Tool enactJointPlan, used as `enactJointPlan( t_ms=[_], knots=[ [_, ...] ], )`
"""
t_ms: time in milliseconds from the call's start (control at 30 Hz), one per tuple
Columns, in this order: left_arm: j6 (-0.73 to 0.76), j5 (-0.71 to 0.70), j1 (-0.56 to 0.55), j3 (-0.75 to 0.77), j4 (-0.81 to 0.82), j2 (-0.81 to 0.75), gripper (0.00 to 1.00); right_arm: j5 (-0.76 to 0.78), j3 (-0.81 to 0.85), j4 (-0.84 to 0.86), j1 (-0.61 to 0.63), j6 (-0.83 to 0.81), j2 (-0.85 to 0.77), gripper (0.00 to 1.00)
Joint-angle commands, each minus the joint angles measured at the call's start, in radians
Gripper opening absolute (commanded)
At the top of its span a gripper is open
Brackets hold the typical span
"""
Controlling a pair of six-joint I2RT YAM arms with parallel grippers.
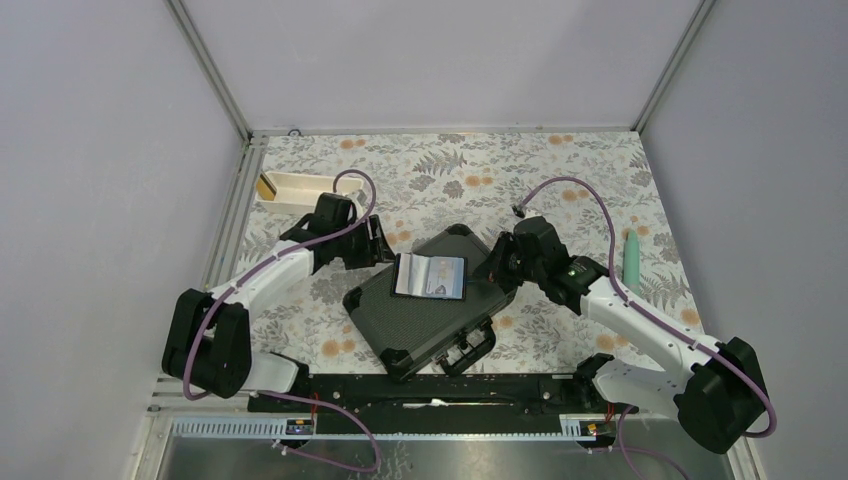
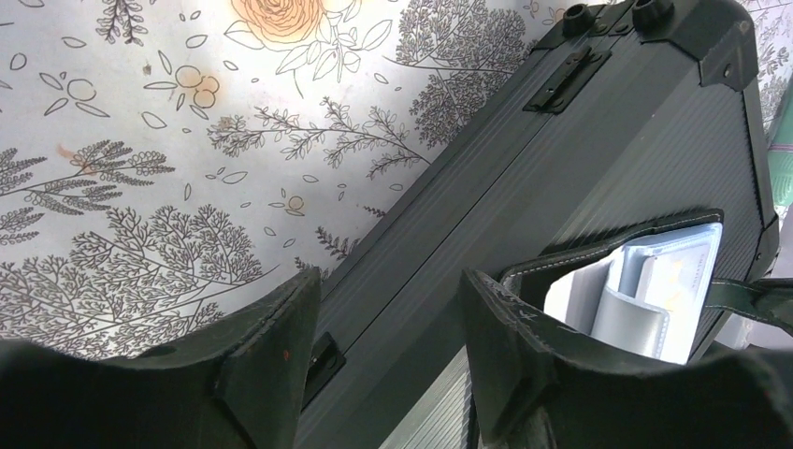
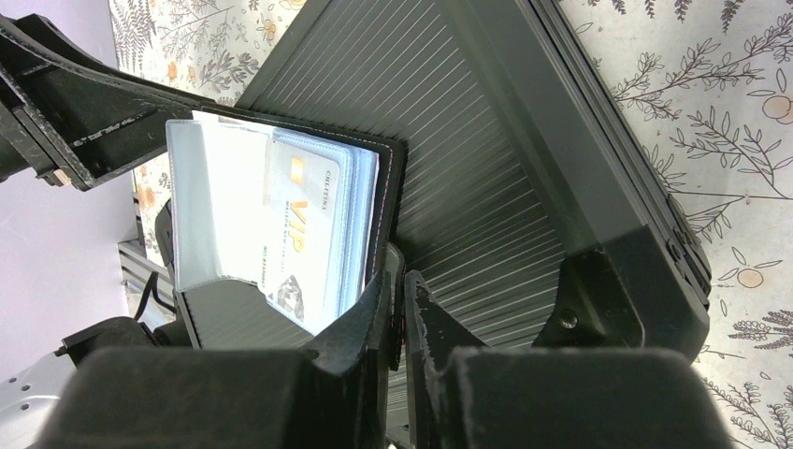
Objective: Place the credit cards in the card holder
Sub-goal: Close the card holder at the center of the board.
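Progress: pinching the open card holder (image 1: pixel 431 276) atop the hard case (image 1: pixel 410 325) between right fingers (image 3: pixel 441 329), hovering left fingers (image 2: pixel 271 339) spread beside it, showing one VIP card (image 3: pixel 309 224) sleeved, probably leaving more to load.

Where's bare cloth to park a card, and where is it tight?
Widest: far cloth behind the black case, between white tray and teal object. Smaller: near left, between case and left arm. Crowded: the case top, where the card holder sits between left end effector and right end effector.
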Motion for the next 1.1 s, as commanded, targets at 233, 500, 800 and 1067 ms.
enactJointPlan(
  t_ms=[233,500,800,1067],
  knots=[
    [-0.008,0.111,-0.026,-0.002,0.138,-0.064,0.59,0.002,-0.001,0.005,-0.001,0.007,-0.028,0.00],
    [-0.032,0.138,-0.066,0.001,0.164,-0.113,0.59,0.000,-0.003,0.005,-0.001,0.009,-0.032,0.00],
    [-0.077,0.111,-0.185,0.030,0.187,-0.105,0.58,-0.005,-0.003,0.006,-0.002,0.011,-0.031,0.00],
    [-0.115,0.080,-0.265,0.047,0.186,-0.066,0.57,-0.013,-0.012,0.020,-0.002,0.019,-0.038,0.00]
  ],
)
